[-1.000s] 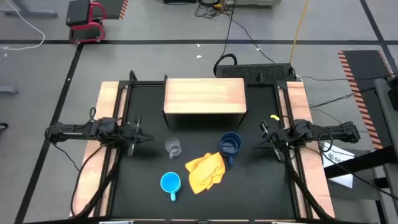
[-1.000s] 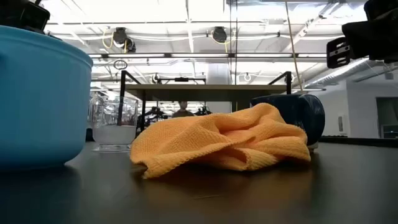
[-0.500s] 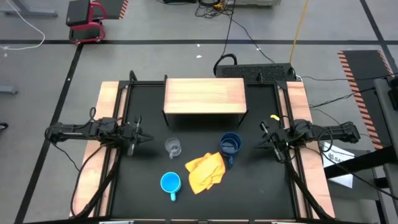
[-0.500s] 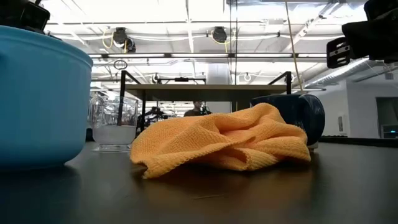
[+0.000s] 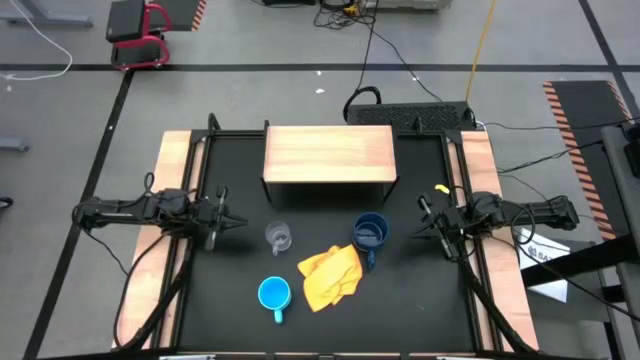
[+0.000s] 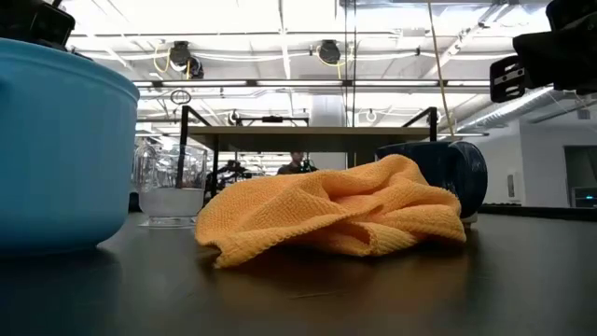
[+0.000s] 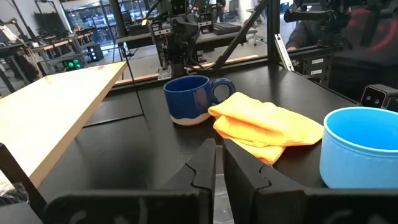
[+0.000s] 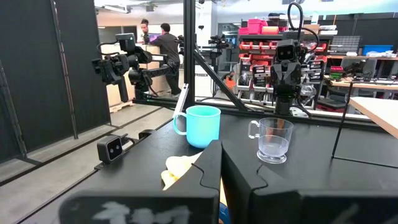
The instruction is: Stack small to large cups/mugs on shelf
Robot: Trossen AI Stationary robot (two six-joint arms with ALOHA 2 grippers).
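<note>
Shelf (image 5: pixel 328 153) empty at tabletop (image 5: pixel 240 320) rear. Glass (image 5: pixel 278 237), dark mug (image 5: pixel 370 233) and light mug (image 5: pixel 274 294) stand on tabletop around cloth (image 5: pixel 330 276). Left pincer (image 5: pixel 232 222) and right pincer (image 5: pixel 422 227) pressed together, holding nothing.

From my station, only a distant person (image 6: pixel 297 163) behind the shelf (image 6: pixel 317 135) has shifted rightward since a second ago.

Shelf (image 5: pixel 329 152) sits at the table's far edge, light wood top with dark side legs, nothing on it. Clear glass cup (image 5: pixel 278 237) stands upright before it (handled, seemingly empty). Dark blue mug (image 5: pixel 370 234) upright to its right. Light blue mug (image 5: pixel 273 294) upright nearest the front edge.
</note>
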